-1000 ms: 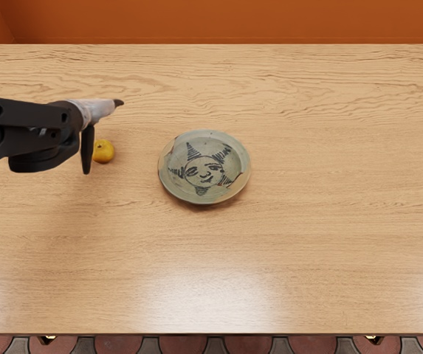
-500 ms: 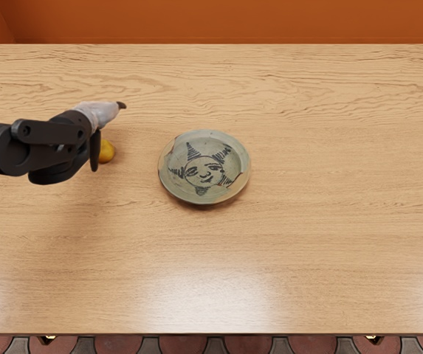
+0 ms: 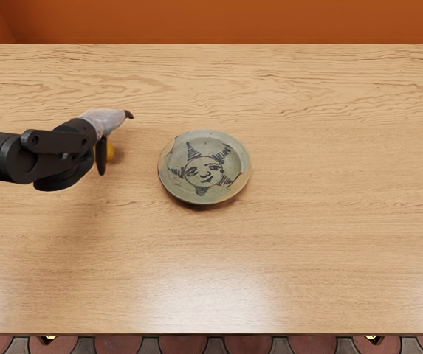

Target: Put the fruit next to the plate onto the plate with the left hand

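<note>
Nearest you, below the front edge of the worktop (image 3: 307,243), a thin strip of reddish tiled floor (image 3: 159,345) shows, cut off by the bottom of the picture. The near half of the wood carries only a pale sheen of light. Further in, a little left of centre, sits the plate (image 3: 164,168), round, grey-green, with a dark face and spiky rays painted on it; nothing lies on it. At the plate's 9 o'clock, apart from its rim with bare wood between, you have the fruit (image 3: 110,152), small and yellow-orange, on the worktop. Only its right side shows. The rest is covered by the left hand (image 3: 86,140), whose dark arm comes in from the left edge at about the same depth. The hand is released and grasps nothing: its fingers are spread, with one dark finger (image 3: 101,158) hanging down just in front of the fruit and a grey one with a dark tip pointing toward 3 o'clock above it. You cannot tell whether that hanging finger touches the fruit or only overlaps it from this view. Between fruit and plate nothing stands in the way. Beyond, the worktop runs bare to its far edge, and behind it rises a plain orange wall (image 3: 226,18).
</note>
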Controlling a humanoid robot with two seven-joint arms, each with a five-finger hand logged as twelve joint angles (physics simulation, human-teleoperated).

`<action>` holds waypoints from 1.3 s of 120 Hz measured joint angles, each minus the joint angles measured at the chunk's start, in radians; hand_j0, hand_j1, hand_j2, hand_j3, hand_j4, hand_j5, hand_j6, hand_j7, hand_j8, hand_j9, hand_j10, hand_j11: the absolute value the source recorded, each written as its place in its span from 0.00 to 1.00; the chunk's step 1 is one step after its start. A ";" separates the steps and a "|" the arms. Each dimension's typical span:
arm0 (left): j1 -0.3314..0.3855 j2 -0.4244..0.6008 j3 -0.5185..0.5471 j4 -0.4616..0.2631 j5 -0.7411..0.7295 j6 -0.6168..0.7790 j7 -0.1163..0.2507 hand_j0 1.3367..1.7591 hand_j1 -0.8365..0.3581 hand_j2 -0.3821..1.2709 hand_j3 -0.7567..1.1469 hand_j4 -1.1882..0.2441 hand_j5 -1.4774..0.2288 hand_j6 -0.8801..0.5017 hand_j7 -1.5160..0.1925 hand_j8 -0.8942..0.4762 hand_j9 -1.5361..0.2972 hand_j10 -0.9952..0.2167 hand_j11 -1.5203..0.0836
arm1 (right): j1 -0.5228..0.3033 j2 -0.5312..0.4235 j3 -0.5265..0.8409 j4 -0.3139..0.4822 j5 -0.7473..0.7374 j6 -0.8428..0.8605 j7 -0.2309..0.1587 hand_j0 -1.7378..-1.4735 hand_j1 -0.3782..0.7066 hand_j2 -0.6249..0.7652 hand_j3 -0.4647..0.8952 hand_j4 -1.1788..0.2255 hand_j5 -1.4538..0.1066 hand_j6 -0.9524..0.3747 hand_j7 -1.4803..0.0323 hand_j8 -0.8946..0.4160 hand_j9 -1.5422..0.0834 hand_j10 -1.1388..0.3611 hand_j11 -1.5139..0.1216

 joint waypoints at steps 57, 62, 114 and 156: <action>0.013 0.010 0.033 0.012 0.000 -0.013 -0.004 0.76 0.72 0.26 0.40 0.64 0.66 0.44 0.68 0.45 0.65 0.60 0.73 | 0.000 0.000 0.000 0.000 0.000 0.000 0.000 0.30 0.06 0.45 0.34 0.82 0.91 0.70 0.95 0.66 0.93 0.74 0.90; 0.013 0.012 0.033 0.012 0.000 -0.014 -0.004 0.76 0.71 0.27 0.40 0.63 0.65 0.43 0.67 0.45 0.64 0.59 0.72 | 0.000 0.000 0.000 0.000 0.000 0.000 0.000 0.30 0.06 0.45 0.34 0.82 0.91 0.70 0.95 0.66 0.93 0.74 0.90; 0.013 0.015 0.032 0.017 0.000 -0.046 -0.004 0.76 0.58 0.28 0.40 0.54 0.55 0.34 0.58 0.35 0.55 0.48 0.62 | 0.000 0.000 0.000 0.000 0.000 0.000 0.000 0.30 0.06 0.45 0.34 0.82 0.91 0.70 0.95 0.66 0.93 0.74 0.90; 0.008 0.026 0.030 0.016 -0.002 -0.066 -0.004 0.76 0.49 0.31 0.40 0.47 0.48 0.29 0.50 0.29 0.48 0.40 0.53 | 0.000 0.000 0.000 0.000 0.000 0.000 0.000 0.30 0.06 0.45 0.34 0.82 0.91 0.70 0.95 0.66 0.93 0.74 0.90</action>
